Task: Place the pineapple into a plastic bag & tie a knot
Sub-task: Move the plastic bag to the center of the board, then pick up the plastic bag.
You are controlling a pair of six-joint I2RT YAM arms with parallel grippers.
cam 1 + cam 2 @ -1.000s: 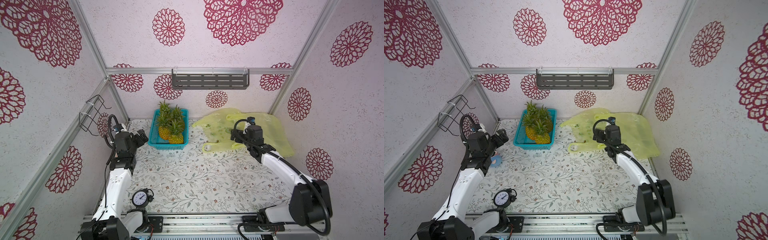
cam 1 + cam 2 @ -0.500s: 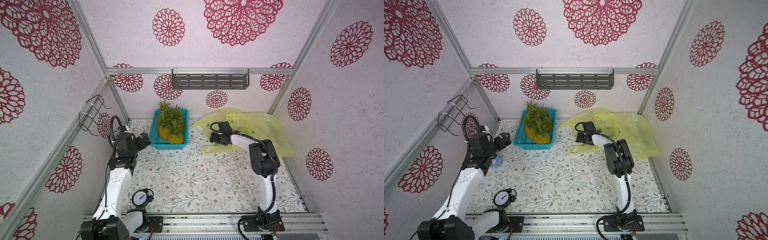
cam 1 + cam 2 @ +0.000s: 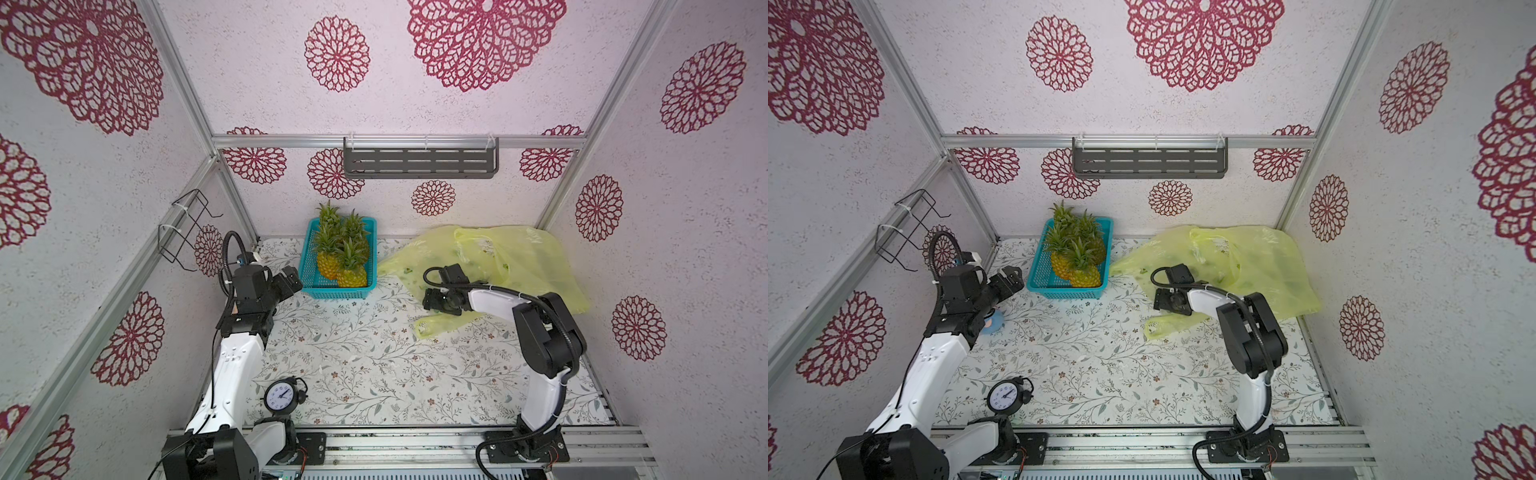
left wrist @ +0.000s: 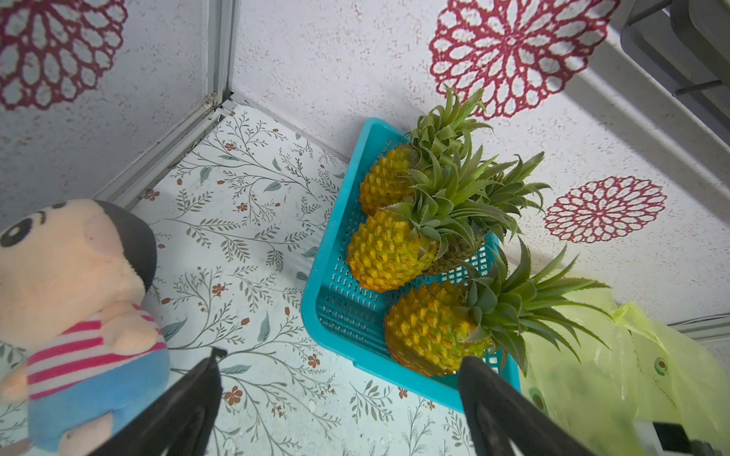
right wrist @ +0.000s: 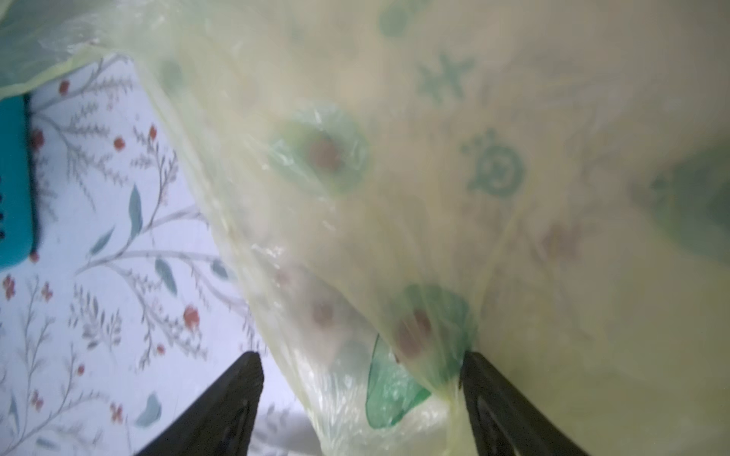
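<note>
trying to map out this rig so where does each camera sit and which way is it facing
Top views: high above the front edge, looking down and back over the floral table; both arms, left hand and right hand show.
Left wrist: on the left arm, facing the pineapples in the teal basket, plush doll nearby; its open fingers show.
Right wrist: on the right arm, close up on the yellow-green plastic bag; its fingers show.
Shared: both wrist views catch basket and bag.

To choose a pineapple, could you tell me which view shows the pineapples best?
The left wrist view: the pineapples appear close and large in the teal basket. Both top views show them small, overlapping; right wrist shows only the basket's edge.
</note>
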